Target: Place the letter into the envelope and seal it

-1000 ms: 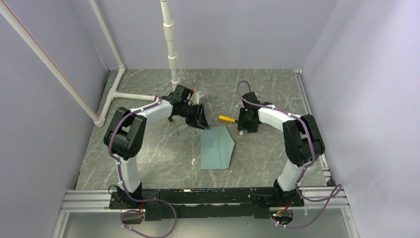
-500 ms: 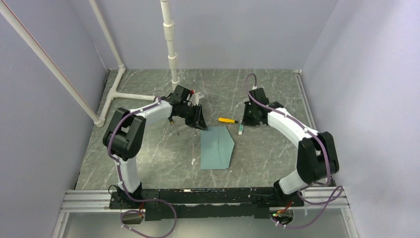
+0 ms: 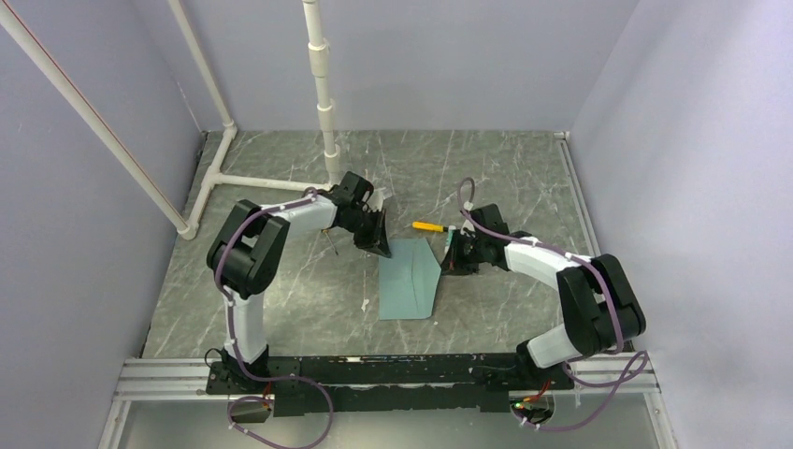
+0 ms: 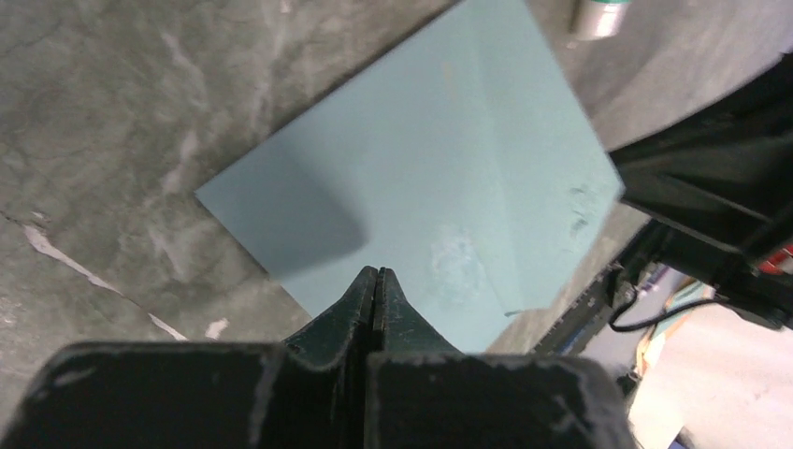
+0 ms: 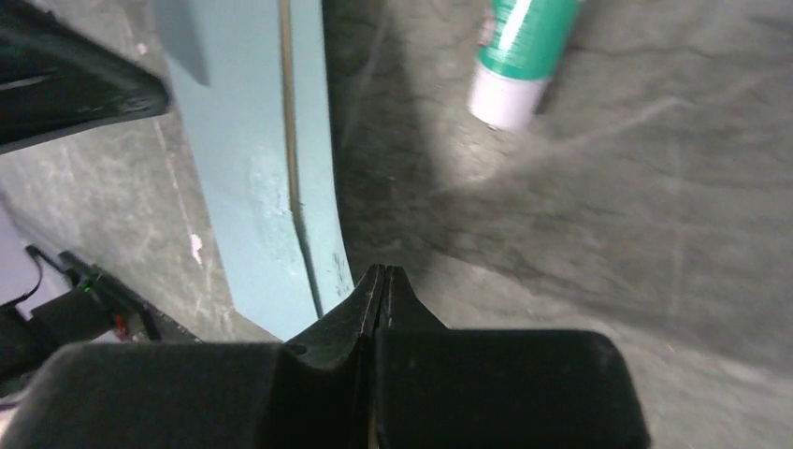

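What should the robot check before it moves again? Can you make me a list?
1. Left claw shut: ok, tips together over the envelope.
2. Right claw shut: ok, tips together at the envelope's edge.
3. Envelope flat on the table: ok.
4. Letter inside: cannot tell, no letter shows.
5. Envelope sealed: cannot tell.
6. Glue stick off the envelope: ok, it lies beside it.
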